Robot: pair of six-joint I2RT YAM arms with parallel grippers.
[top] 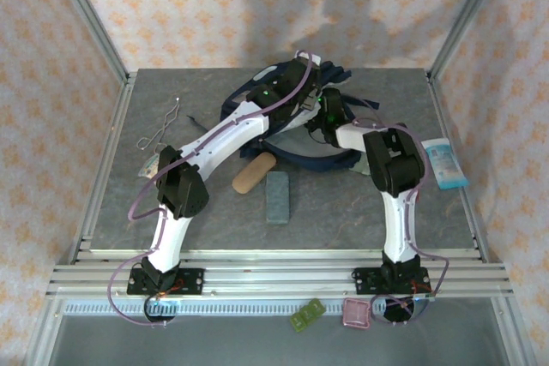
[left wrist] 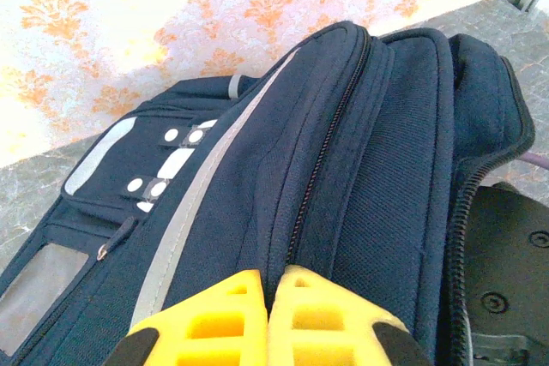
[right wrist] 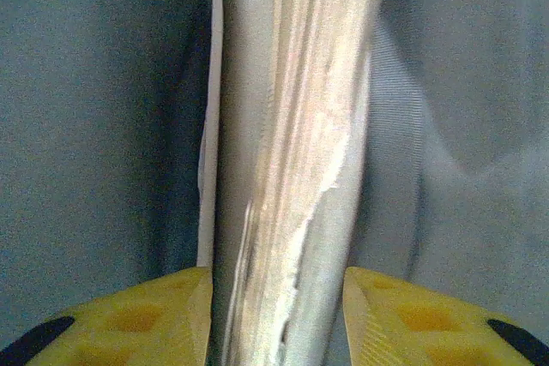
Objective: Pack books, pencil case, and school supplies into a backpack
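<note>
While one backpack sits behind, one tan case neighbours one grey-blue case.

From above and behind the arm bases, the top camera looks down over the whole desk. The left wrist camera sits close over the backpack, facing the back wall. The right wrist camera is nearest of all, facing the page edges of the books. The top and left wrist views share the backpack.
</note>
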